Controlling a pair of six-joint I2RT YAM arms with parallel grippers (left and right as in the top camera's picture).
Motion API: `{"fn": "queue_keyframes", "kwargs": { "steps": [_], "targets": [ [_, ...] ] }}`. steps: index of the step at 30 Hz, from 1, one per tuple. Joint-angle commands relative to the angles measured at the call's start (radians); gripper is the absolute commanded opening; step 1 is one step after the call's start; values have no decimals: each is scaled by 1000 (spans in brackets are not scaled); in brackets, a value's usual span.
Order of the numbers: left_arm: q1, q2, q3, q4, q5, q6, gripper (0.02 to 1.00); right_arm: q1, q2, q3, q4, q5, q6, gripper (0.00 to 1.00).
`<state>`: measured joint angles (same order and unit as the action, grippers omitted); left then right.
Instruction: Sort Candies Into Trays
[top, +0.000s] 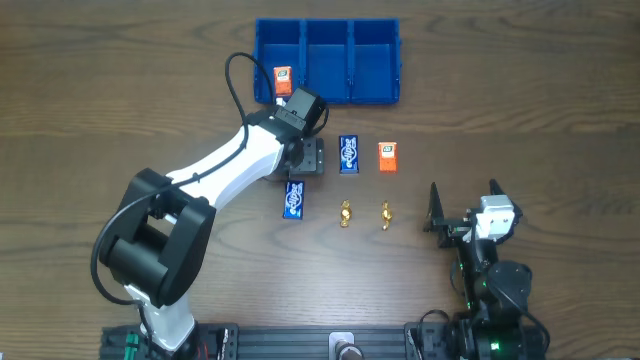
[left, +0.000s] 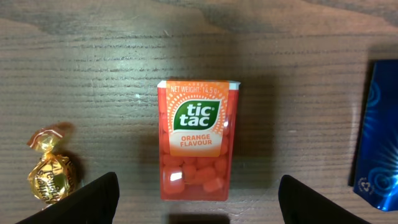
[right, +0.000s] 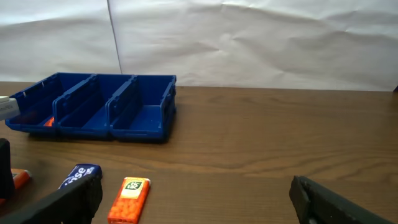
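An orange candy box (left: 198, 149) lies flat on the wooden table, centred between the spread fingers (left: 93, 199) of my open left gripper (left: 198, 214), which hovers over it without touching. In the top view the left gripper (top: 305, 157) sits just below the blue three-compartment tray (top: 372, 98) and covers that box. Another orange box (top: 283, 80) lies in the tray's left compartment. A third orange box (top: 387, 156), two blue packets (top: 348, 153) (top: 294, 200) and three gold-wrapped candies (top: 345, 213) (top: 385, 212) lie on the table. My right gripper (top: 465, 212) rests open at the right, holding nothing.
In the left wrist view, a gold candy (left: 53, 171) and a blue packet (left: 379, 137) flank the box under the gripper. The tray's middle and right compartments (right: 140, 115) hold nothing. Bare wood stretches right of the tray and around the right gripper (right: 199, 208).
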<state>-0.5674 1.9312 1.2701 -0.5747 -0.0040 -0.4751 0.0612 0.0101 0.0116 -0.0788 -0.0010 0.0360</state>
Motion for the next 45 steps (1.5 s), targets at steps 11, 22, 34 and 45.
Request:
{"fn": "queue_keyframes", "kwargs": {
  "steps": [11,22,34,45],
  "targets": [
    [4,72,0,45,5,-12,424,0,-7,-4,-5,-1,-11,998],
    [4,-92,123,-16,-114,21,345,0,-7,-4,-5,-1,-11,998],
    [156,109,713,-229,-176,167,360,0,-7,-4,-5,-1,-11,998],
    [206,319,813,-229,-73,192,457,0,-7,-4,-5,-1,-11,998]
  ]
}}
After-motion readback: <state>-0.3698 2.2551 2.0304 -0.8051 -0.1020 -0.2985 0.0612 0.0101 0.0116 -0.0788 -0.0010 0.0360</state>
